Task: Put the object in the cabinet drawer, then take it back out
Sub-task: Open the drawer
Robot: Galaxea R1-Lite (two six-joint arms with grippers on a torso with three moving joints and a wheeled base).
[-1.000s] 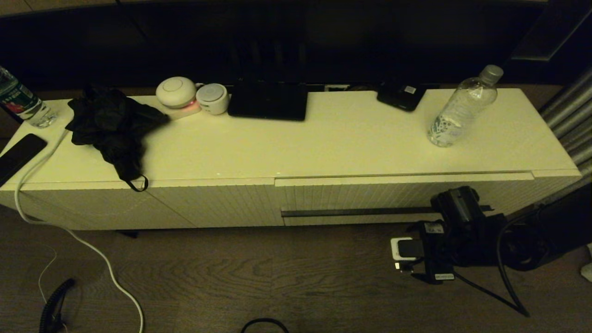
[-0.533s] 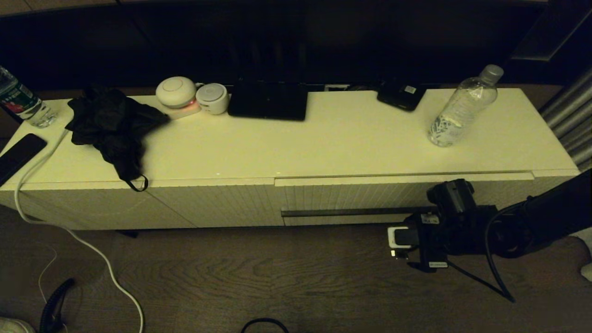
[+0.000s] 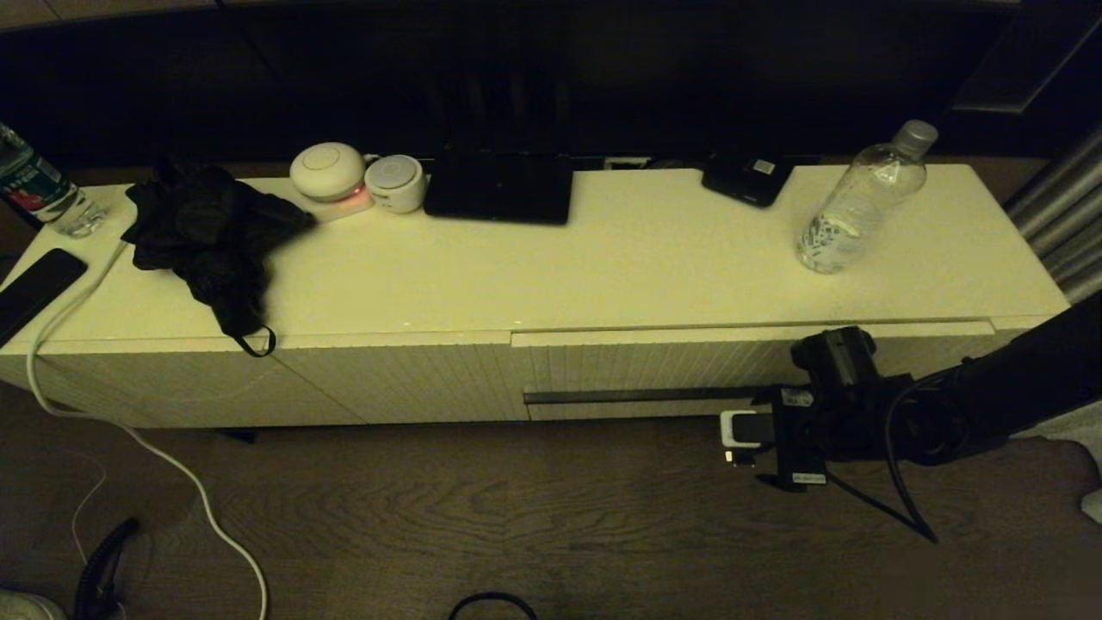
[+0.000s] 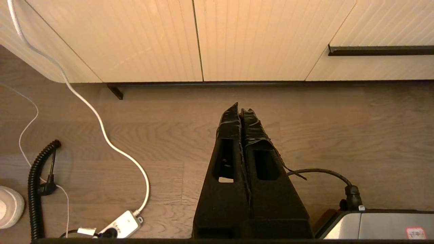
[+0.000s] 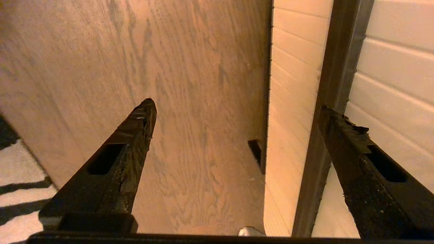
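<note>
The clear water bottle [image 3: 861, 202] with its pale grey cap stands upright on the white cabinet top, far right. Below it the ribbed white drawer [image 3: 689, 366] is shut. Its dark handle strip [image 3: 646, 395] also shows in the right wrist view [image 5: 334, 84]. My right gripper [image 3: 805, 422] sits low against the drawer front at the handle's right end. It is open [image 5: 237, 105], with one finger over the floor and the other over the drawer front past the strip, nothing held. My left gripper [image 4: 240, 108] is shut and empty above the floor, before the handleless panels.
On the cabinet top lie a black cloth [image 3: 207, 232], white round devices [image 3: 327, 172], a black tablet [image 3: 499, 189], a black device [image 3: 745, 179] and a green-and-red labelled bottle [image 3: 34, 185]. A white cable [image 3: 129, 430] and a coiled black cord [image 4: 34, 189] lie on the wood floor.
My right arm has lowered and moved in toward the drawer front, bringing the open gripper up to the handle strip's right end. The bottle and drawer have not moved.
</note>
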